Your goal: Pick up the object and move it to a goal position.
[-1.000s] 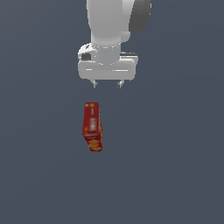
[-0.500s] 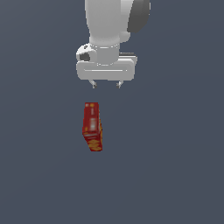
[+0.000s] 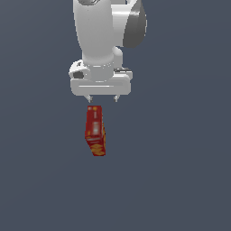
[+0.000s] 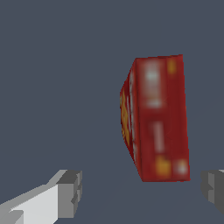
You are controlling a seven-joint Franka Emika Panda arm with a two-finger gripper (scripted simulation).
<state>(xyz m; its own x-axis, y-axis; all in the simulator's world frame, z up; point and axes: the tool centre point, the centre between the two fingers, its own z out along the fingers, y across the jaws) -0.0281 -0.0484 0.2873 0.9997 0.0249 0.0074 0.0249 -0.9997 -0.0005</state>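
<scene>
The object, a small red box (image 3: 95,131) with yellow-orange print and a pale label patch, stands on its narrow side on the dark grey floor, long axis running away from the arm. My white gripper (image 3: 103,98) hangs just behind and above its near end, open and empty, fingers spread wider than the box. In the wrist view the red box (image 4: 158,118) lies ahead, between and beyond the two grey fingertips (image 4: 70,192); it is closer to the other fingertip (image 4: 213,189).
A plain dark grey floor (image 3: 180,171) lies all around the box. Nothing else shows in either view.
The gripper has come down and a little toward the exterior view's left, closer to the box. The box has not moved.
</scene>
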